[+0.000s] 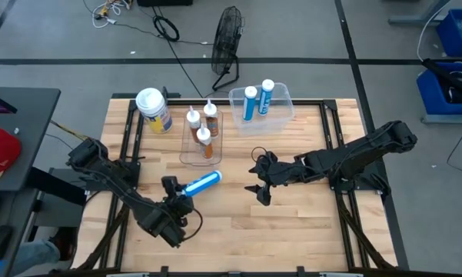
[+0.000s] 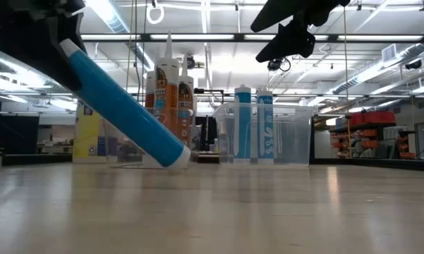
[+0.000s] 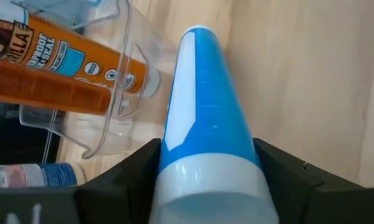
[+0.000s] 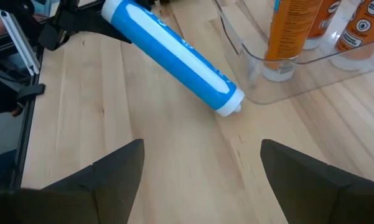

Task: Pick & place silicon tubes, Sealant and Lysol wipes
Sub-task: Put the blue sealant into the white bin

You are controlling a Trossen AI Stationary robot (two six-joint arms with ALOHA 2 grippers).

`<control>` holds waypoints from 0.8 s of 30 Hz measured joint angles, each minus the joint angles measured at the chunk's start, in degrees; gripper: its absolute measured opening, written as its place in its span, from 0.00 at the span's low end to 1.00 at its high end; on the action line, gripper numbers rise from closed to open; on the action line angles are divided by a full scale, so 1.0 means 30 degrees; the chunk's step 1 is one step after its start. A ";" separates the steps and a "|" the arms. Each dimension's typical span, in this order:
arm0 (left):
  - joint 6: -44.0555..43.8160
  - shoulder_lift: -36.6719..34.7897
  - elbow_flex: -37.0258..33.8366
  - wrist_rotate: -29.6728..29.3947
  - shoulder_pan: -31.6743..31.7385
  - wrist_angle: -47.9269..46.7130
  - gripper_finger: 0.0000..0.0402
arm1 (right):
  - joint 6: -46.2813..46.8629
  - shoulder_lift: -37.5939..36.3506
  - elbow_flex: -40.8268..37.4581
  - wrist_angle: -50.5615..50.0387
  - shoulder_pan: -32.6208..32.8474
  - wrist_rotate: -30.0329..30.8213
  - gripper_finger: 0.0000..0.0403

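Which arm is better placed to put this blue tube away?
Left. The left gripper is shut on the blue tube, tilted with its far end at the table. The right gripper hangs open and empty, above the table.

Wooden table, Lysol wipes, two clear bins of tubes standing on it

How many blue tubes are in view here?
3. Two blue tubes stand upright in the clear bin; the third is tilted in the left gripper, tip near the clear tray.
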 joint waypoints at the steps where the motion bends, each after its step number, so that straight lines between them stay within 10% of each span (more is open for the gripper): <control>1: -0.0005 0.0000 0.0000 0.0004 -0.0139 0.0094 0.56 | 0.0003 0.0000 0.0000 0.0004 0.0000 0.0003 0.81; 24: -0.0890 0.0546 -0.2889 0.8835 -0.1072 0.5358 0.56 | 0.0146 -0.0015 0.0000 0.0073 0.0000 0.0003 0.81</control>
